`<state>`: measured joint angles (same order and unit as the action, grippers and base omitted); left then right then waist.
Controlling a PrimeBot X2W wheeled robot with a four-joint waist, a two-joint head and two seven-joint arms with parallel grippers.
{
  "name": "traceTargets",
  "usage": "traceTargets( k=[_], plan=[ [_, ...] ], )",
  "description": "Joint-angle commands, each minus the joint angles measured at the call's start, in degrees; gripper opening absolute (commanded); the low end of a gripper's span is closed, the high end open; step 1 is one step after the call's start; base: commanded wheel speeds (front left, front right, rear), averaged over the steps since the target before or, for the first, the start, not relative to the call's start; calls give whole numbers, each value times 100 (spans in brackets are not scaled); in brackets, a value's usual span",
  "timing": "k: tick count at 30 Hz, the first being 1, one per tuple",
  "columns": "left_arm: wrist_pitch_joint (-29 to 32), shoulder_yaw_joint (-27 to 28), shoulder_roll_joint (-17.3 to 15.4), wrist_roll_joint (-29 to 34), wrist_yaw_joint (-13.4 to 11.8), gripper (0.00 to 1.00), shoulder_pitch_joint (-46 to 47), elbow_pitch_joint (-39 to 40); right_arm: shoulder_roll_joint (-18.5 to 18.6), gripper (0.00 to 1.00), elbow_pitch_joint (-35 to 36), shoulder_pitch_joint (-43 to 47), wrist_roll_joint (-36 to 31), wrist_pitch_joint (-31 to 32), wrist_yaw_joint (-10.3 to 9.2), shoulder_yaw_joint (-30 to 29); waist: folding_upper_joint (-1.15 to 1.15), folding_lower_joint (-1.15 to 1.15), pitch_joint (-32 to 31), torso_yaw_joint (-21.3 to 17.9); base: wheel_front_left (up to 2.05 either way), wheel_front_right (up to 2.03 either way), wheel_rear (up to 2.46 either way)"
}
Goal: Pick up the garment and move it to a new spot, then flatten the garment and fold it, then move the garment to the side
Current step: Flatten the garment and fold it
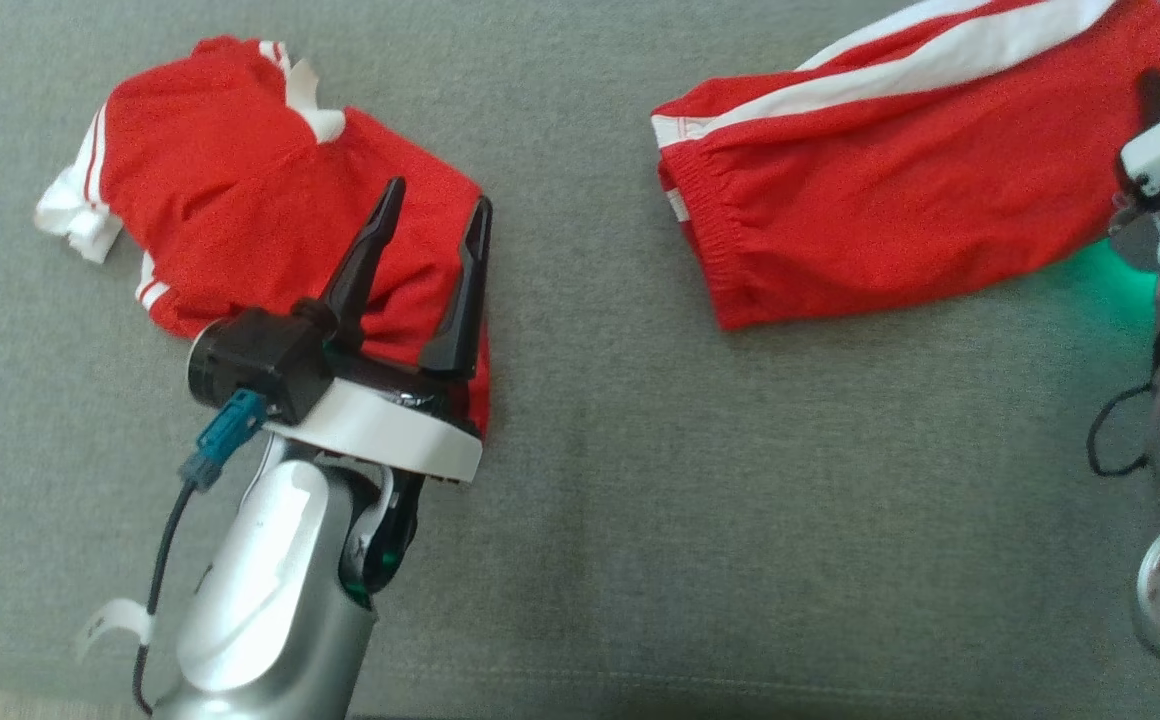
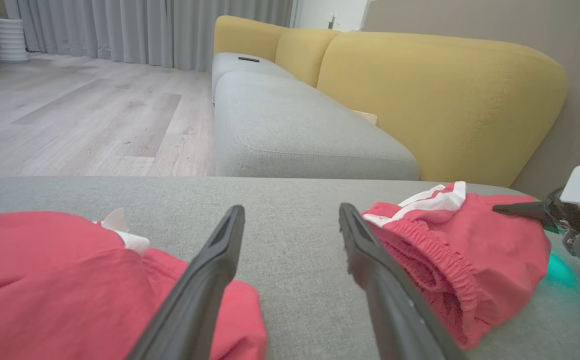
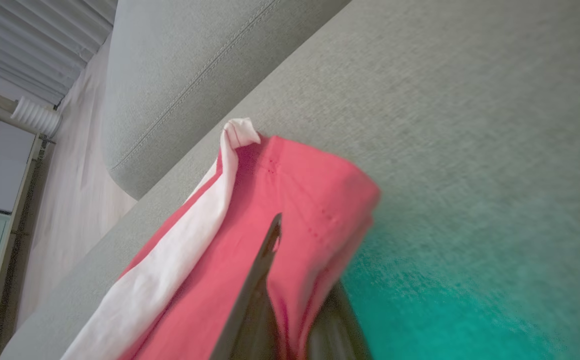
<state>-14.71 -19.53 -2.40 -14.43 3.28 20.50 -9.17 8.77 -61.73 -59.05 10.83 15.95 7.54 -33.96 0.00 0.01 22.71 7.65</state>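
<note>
On the grey cushion (image 1: 590,500), right hand (image 1: 1155,100) clamped on red garment (image 1: 900,180); left hand (image 1: 437,215) spread apart.

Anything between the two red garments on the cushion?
No. In the head view, only bare grey cushion separates the left red garment from the right red garment; the left wrist view shows the same bare strip.
</note>
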Motion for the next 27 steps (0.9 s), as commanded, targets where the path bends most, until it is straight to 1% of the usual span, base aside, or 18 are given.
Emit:
traceTargets(
  k=[1,7,13,18,19,21,27],
  plan=[
    [-29,206,-48,3,-12,100,46,161,-59,0,188,16,102,-113,-5,106,0,-1,-151,-129,0,0,0],
    [-29,273,-48,19,15,100,-134,133,-23,0,284,435,322,-309,-5,188,0,-1,-509,-432,0,0,0],
    [-29,305,-48,22,22,100,-309,128,-29,0,632,847,479,-378,-5,67,0,-1,-811,-652,0,0,0],
    [-29,343,-48,20,23,100,-461,122,-170,0,1178,1389,504,-340,-5,31,0,-1,-1011,-752,0,0,0],
    [-29,353,-48,15,24,100,-524,127,-243,0,1445,1656,483,-339,-5,45,0,-1,-1074,-770,0,0,0],
    [-29,358,-48,17,27,100,-581,138,-332,0,1712,1878,526,-304,-5,28,0,-1,-1108,-783,0,0,0],
    [-29,370,-48,36,62,100,-639,134,-440,0,2289,2315,442,-259,-5,92,0,-1,-1126,-767,0,0,0]
  ],
)
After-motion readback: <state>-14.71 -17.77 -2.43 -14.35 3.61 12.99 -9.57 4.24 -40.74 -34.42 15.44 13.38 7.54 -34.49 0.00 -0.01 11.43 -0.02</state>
